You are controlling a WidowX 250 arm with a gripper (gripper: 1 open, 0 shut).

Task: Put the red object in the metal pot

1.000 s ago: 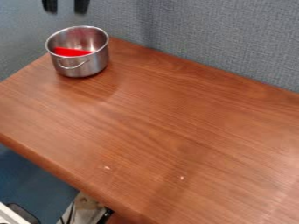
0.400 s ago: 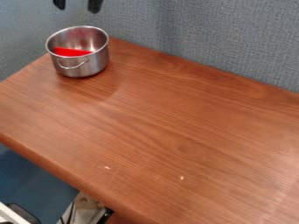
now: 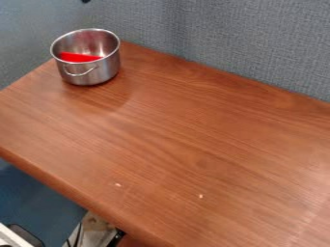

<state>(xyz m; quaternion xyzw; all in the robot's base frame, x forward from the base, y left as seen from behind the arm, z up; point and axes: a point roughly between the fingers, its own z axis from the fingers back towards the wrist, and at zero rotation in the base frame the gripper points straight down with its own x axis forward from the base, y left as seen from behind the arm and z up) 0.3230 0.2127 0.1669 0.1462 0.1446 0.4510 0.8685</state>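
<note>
Camera view: red object (image 3: 80, 57) lies inside metal pot (image 3: 87, 58); gripper unseen, spread wide

Readable text: none could be made out anywhere in the view.
Metal pot (image 3: 87, 56), at about 11 o'clock: its shiny wall carried no brand, label or number.
Wooden table (image 3: 180, 145): its top bore only grain and a few pale specks, no writing.
Grey wall (image 3: 245, 39), toward 1 o'clock: it held no sign or lettering.
</note>
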